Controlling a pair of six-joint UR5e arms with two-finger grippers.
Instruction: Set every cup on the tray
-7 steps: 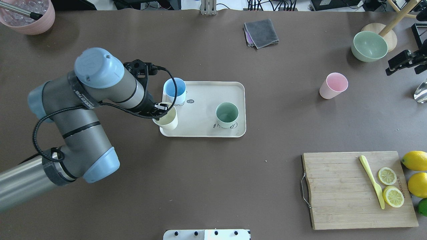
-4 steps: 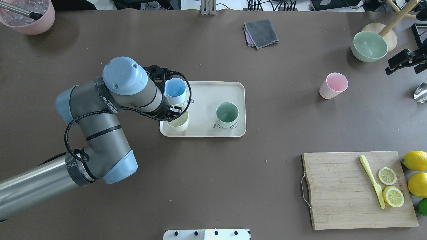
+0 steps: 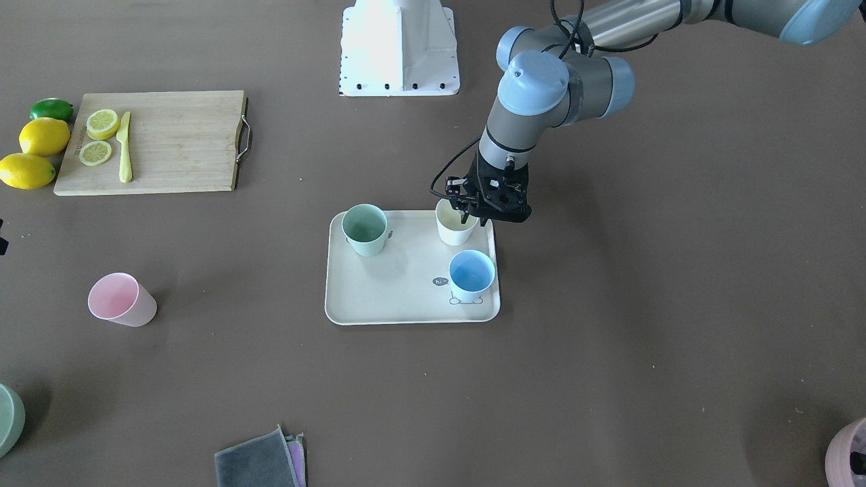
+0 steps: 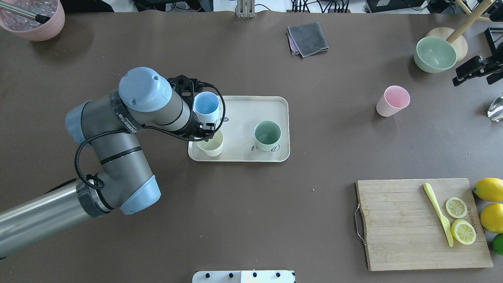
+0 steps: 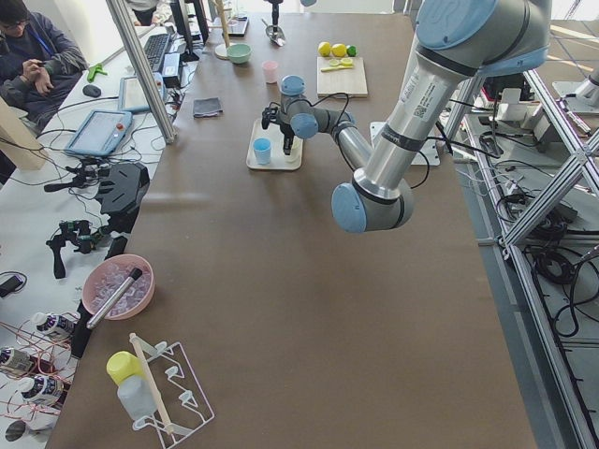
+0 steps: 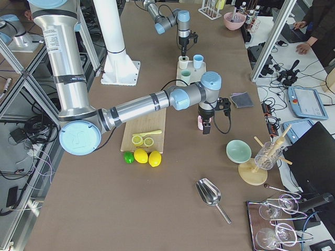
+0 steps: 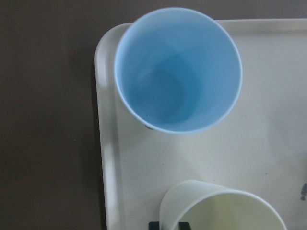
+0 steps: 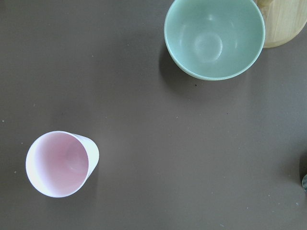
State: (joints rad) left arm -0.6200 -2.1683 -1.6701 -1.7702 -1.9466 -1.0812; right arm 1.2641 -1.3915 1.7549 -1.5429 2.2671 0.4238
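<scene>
Left gripper (image 3: 475,218) straddles the wall of the cream cup (image 3: 454,230), one finger inside and one outside, at the upper right corner of the tray (image 3: 379,297) in the front-facing view; clamped or slack, cannot tell. Mint cup (image 3: 365,230) and blue cup (image 3: 471,274) stand on the tray. The pink cup (image 3: 118,301) is alone on the table (image 3: 609,372) at lower left, and the right gripper (image 4: 469,72) sits at the overhead view's right edge, holding nothing, opening unreadable. Judged: cups light, stiff, smooth, tippy, so pinch the rim wall with modest force.

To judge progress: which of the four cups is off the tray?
The pink cup: it stands on the table, the other three on the tray.
</scene>
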